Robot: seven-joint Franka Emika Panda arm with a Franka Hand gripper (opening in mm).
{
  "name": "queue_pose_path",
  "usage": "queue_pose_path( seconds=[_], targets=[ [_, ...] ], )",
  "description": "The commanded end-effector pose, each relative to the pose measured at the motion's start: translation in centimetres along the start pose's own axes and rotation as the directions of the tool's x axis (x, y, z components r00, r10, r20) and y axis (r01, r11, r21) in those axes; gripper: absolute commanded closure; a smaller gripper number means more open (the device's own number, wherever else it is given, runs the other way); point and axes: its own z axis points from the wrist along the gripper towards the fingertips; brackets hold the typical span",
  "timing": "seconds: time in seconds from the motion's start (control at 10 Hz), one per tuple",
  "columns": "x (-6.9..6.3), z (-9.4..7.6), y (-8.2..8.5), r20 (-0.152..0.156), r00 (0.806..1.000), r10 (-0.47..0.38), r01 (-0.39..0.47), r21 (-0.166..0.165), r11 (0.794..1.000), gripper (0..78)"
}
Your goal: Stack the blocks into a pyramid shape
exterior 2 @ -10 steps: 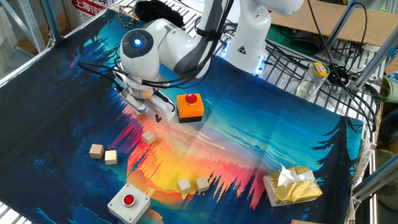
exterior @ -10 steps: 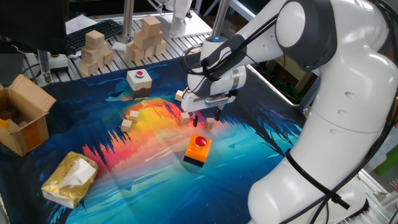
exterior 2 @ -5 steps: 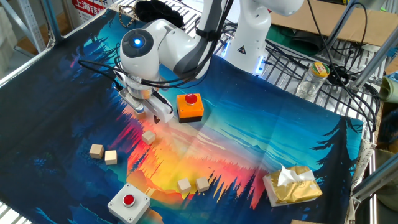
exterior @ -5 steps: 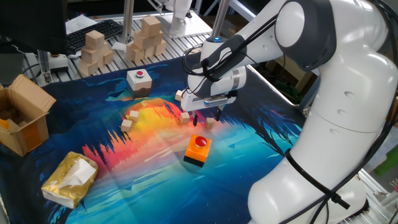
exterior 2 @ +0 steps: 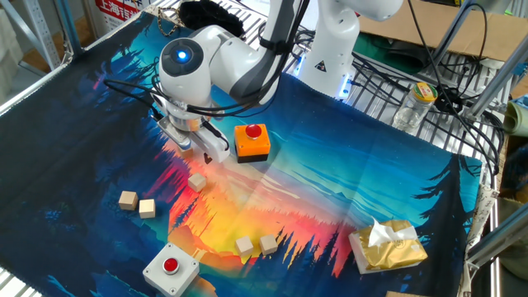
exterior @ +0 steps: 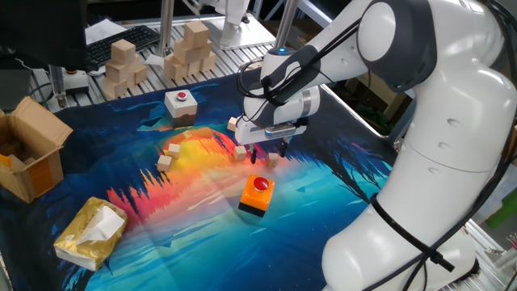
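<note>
Several tiny tan wooden blocks lie apart on the colourful mat. One block (exterior: 273, 159) lies right at my gripper's fingertips, and I cannot tell whether it touches them. Another block (exterior: 241, 152) (exterior 2: 197, 181) is just beside it. A pair (exterior: 169, 155) (exterior 2: 256, 244) lies further out. Two more blocks (exterior 2: 137, 203) sit side by side. My gripper (exterior: 269, 150) (exterior 2: 195, 147) is low over the mat with its fingers apart, next to the orange button box (exterior: 257, 195) (exterior 2: 252, 141). No block is stacked.
A white button box (exterior: 181, 103) (exterior 2: 170, 268) stands on the mat. Piles of larger wooden blocks (exterior: 121, 63) stand at the back. A cardboard box (exterior: 32, 153) sits at the left edge, and a yellow tissue pack (exterior: 90, 233) (exterior 2: 386, 246) lies on the mat.
</note>
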Motion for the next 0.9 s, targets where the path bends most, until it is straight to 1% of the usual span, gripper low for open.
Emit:
queue_pose_path(
  seconds=[0.1, 0.2, 0.3, 0.6, 0.7, 0.8, 0.9],
  targets=[
    [-0.1, -0.1, 0.0, -0.019, 0.984, 0.177, -0.177, -0.018, 0.984, 0.1],
    [-0.1, -0.1, 0.0, -0.02, 0.984, 0.177, -0.177, -0.017, 0.984, 0.1],
    [-0.1, -0.1, 0.0, -0.016, 0.984, 0.179, -0.179, -0.007, 0.984, 0.1],
    [0.0, -0.1, -0.1, -0.017, 0.988, 0.156, -0.156, -0.009, 0.988, 0.1],
    [0.1, 0.0, -0.6, -0.016, 0.988, 0.151, -0.151, -0.009, 0.989, 0.1],
    [0.6, 0.4, -1.6, -0.014, 0.99, 0.143, -0.143, -0.01, 0.99, 0.1],
    [0.9, 0.6, -2.2, -0.013, 0.991, 0.137, -0.137, -0.01, 0.991, 0.1]
  ],
)
